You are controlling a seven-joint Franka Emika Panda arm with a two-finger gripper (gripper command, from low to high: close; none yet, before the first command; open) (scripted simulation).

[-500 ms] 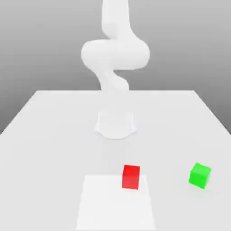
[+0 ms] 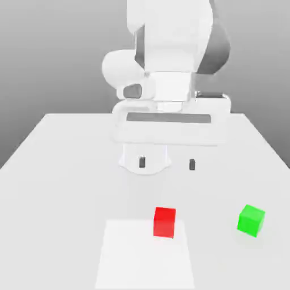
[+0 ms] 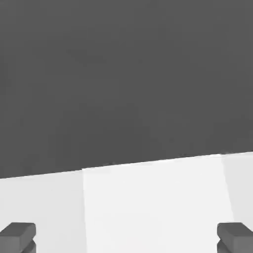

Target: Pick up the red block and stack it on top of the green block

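Swinging into the exterior view since half a second ago, the robot's hand now fills the upper middle, where earlier only the arm's white body rose from the desk (image 2: 51, 170). Its gripper (image 2: 167, 163) hangs with both dark fingertips (image 2: 142, 162) spread wide apart, holding nothing, well above the desk. Both blocks sit as before: the red block (image 2: 164, 221) lies below and nearer the camera than the gripper, almost in line with it, at the edge of a paler square patch (image 2: 141, 255); the green block (image 2: 250, 220) rests off toward the exterior view's right, apart from the red one.
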